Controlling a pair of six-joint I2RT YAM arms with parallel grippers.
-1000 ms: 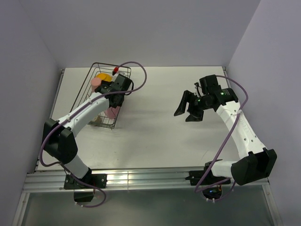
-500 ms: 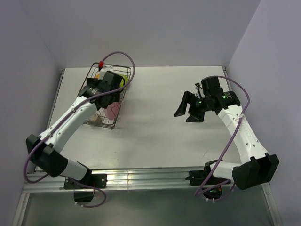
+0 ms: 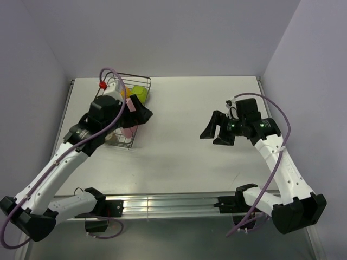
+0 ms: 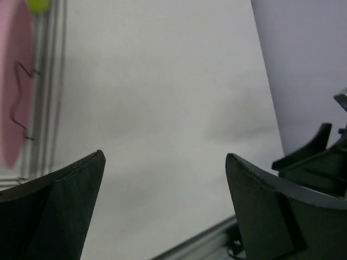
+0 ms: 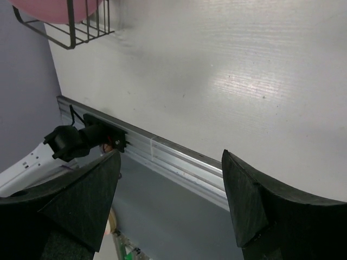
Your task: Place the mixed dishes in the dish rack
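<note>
Black wire dish rack [image 3: 123,142], upper left of the top view, partly under the left arm.
- Inside: yellow-green-sided bowl [image 3: 139,91] at the far end, a pink dish [image 4: 13,81] standing behind the wires, probably the plate. Arm hides part of the rack, so the six pieces can't be counted.
- White tabletop [image 3: 179,108]: no dish lying loose in any view.
- Left gripper [image 4: 164,157] just beside the rack's right side, jaws spread wide, nothing between them.
- Right gripper [image 3: 215,131] right of centre, well apart from the rack, jaws parted, nothing held.

Judgement: loading looks finished or nearly so. All that's left is confirming all six sit inside.
</note>
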